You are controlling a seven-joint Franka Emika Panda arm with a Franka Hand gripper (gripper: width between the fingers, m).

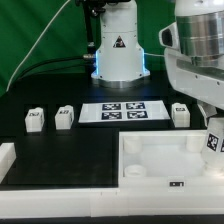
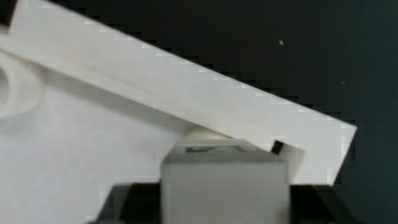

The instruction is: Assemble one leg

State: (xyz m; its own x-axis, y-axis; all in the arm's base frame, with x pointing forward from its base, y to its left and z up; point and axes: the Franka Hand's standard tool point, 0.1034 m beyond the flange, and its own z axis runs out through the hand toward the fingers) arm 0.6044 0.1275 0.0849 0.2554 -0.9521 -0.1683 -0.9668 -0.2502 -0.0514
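My gripper point(image 1: 213, 132) is at the exterior view's far right, shut on a small white leg point(image 1: 212, 142) whose tag faces the camera. It holds the leg over the right corner of the large white tray-like tabletop point(image 1: 160, 158). In the wrist view the leg point(image 2: 222, 180) fills the space between my dark fingers point(image 2: 135, 205), its far end up against the tabletop's raised rim point(image 2: 196, 85). Three more legs stand on the black table: two at the left point(image 1: 34, 119) point(image 1: 65, 117) and one at the right point(image 1: 181, 113).
The marker board point(image 1: 122, 110) lies in the middle in front of the robot base point(image 1: 117, 55). A white raised border point(image 1: 6, 160) runs along the table's left and front edges. A round corner hole point(image 2: 15, 92) of the tabletop shows in the wrist view.
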